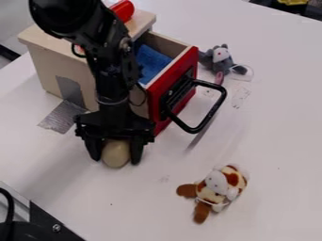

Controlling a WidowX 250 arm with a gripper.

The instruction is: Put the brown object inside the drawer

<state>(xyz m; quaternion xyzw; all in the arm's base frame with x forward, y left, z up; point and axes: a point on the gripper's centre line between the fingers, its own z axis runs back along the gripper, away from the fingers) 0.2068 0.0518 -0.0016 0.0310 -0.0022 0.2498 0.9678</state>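
Note:
My gripper [116,157] hangs left of the centre of the camera view, pointing down, its two fingers shut on a rounded tan-brown object [116,154]. One finger lies against each side of the object, and its top is hidden beneath the gripper body. Whether the object touches the table cannot be told. Behind and to the right, the red-fronted drawer [179,89] stands pulled out of a light wooden cabinet [72,77], with a blue cloth [151,61] inside. The arm covers part of the cabinet and the drawer's near side.
A black handle [217,106] juts out from the drawer front. A grey plush mouse [220,59] lies beyond the drawer, and a brown-and-white plush toy [220,186] lies at the lower right. On the cabinet top is a red object [123,9]. Black hardware occupies the lower-left corner.

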